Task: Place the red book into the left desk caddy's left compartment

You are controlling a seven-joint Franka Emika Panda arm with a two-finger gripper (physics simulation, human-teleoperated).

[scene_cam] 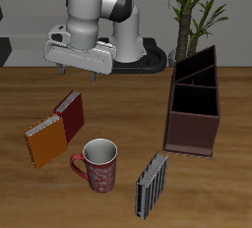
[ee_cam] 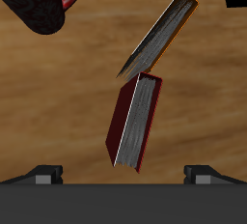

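Observation:
The red book (scene_cam: 69,116) stands upright on the table, a small maroon hardcover with pale page edges (ee_cam: 135,122). Its corner touches an orange book (scene_cam: 44,142) beside it. My gripper (scene_cam: 79,72) hangs open above the table, a little farther back than the red book and holding nothing. In the wrist view my gripper (ee_cam: 123,175) shows both fingers (ee_cam: 43,175) spread wide, with the book just beyond them. The left desk caddy (scene_cam: 194,102) is a dark brown open-topped box with inner dividers, standing well off to the side of the books.
A red patterned mug (scene_cam: 96,163) stands near the front edge, close to the books, and shows in the wrist view too (ee_cam: 43,1). A grey-and-black striped book (scene_cam: 151,185) lies nearer the front. The orange book (ee_cam: 159,33) lies in front of the red one. A potted plant (scene_cam: 197,6) stands behind the caddy.

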